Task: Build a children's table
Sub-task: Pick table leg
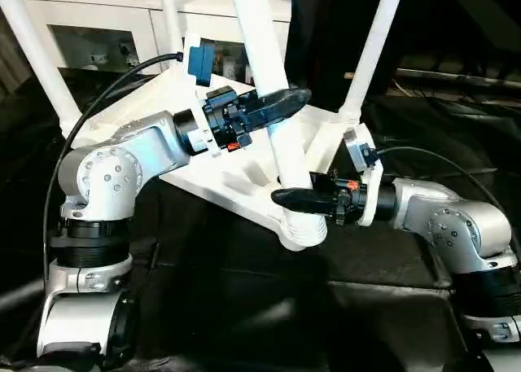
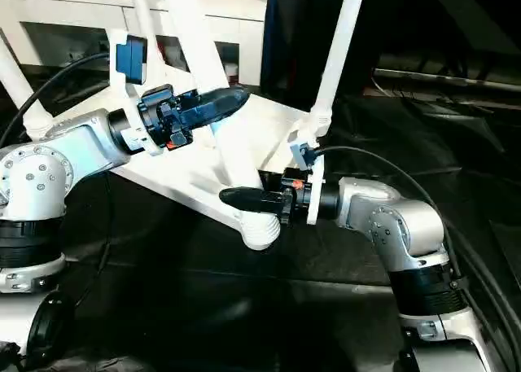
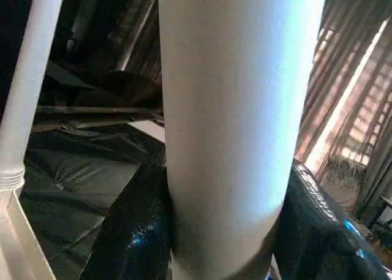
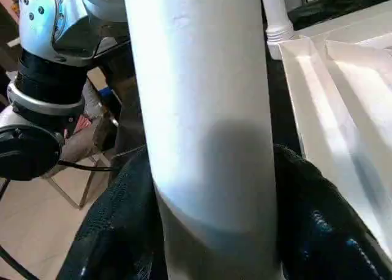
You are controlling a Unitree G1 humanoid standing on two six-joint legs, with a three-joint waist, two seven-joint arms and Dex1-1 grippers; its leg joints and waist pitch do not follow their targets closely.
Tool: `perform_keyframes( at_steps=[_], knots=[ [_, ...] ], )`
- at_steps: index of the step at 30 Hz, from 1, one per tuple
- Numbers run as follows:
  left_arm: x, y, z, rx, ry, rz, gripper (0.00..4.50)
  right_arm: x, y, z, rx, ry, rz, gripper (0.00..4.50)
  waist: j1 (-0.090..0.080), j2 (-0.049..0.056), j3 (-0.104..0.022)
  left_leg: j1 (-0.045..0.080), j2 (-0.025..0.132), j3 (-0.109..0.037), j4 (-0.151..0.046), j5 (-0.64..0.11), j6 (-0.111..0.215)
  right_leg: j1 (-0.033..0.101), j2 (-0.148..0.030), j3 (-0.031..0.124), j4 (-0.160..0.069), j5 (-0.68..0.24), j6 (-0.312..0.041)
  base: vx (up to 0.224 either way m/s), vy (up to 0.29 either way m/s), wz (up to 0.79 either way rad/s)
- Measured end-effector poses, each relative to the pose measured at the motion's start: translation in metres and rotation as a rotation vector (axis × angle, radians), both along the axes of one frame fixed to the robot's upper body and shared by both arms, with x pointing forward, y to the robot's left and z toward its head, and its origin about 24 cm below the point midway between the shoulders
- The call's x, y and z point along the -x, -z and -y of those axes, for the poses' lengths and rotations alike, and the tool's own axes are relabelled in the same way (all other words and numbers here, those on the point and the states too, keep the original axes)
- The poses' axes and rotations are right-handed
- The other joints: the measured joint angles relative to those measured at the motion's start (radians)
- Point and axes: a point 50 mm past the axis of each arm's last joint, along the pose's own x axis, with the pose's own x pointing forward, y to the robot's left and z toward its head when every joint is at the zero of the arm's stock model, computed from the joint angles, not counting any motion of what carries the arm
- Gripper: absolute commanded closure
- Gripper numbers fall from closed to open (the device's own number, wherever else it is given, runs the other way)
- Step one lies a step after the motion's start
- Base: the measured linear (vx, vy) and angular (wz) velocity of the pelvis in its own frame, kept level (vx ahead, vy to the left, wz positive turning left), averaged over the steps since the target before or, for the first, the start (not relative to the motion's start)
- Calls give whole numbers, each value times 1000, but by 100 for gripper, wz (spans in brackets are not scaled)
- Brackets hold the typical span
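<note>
The tabletop lies underside up, tilted, between both arms. The nearest leg is held just over its front corner socket. The left pincer clamps this leg higher up; the right pincer clamps it just above the socket.

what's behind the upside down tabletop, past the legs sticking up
Behind the tabletop stands a white cabinet with glass doors; small items show inside, too indistinct to name. The legs and tabletop cover its lower part.
</note>
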Motion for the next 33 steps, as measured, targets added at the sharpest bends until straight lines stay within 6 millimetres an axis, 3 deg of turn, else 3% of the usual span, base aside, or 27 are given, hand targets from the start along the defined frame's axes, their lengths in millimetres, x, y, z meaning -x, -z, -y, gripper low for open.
perform_keyframes(
  at_steps=[6,7,8,15,19,24,25,28,33],
  knots=[
    [-1,1,-1,10,-8,-9,270,0,-1,-1,3,3,21,247,0,0,0,0,0,0,0,0,0,0,0,0,0,0,0,0,0,0],
    [-2,1,-1,17,-23,-21,214,-1,-1,-2,3,13,31,250,0,0,0,0,0,0,0,0,0,0,0,0,0,0,0,0,0,0],
    [-6,3,-2,38,-54,-53,200,-2,-2,-3,-1,35,44,251,0,0,0,0,0,0,0,0,0,0,0,0,0,0,0,0,0,0],
    [-22,16,1,-44,-286,-121,157,-20,7,-12,108,311,164,258,-2,0,0,0,0,-1,0,2,-3,0,0,-1,0,0,0,0,0,0],
    [-27,29,11,-130,-427,-180,157,-27,13,-22,179,462,210,259,-2,0,0,-1,0,-2,0,2,-3,0,0,-1,0,0,0,0,0,0],
    [-28,36,25,-123,-510,-224,157,-28,15,-36,224,515,268,259,-2,0,0,-2,0,-2,0,2,-3,0,1,-1,-2,0,0,0,0,0],
    [-28,36,25,-111,-516,-230,187,-27,15,-38,228,514,273,259,-2,0,0,-2,0,-2,0,2,-3,0,1,-1,-2,0,0,0,0,0],
    [-29,35,25,-89,-540,-244,198,-27,15,-39,233,522,287,259,-2,0,0,-2,0,-2,0,2,-3,0,1,-1,-2,0,0,0,0,0],
    [-31,36,24,-77,-581,-267,255,-28,15,-41,250,552,304,259,-3,0,0,-2,0,-2,0,2,-3,0,1,-1,-2,0,1,0,0,0]
  ],
)
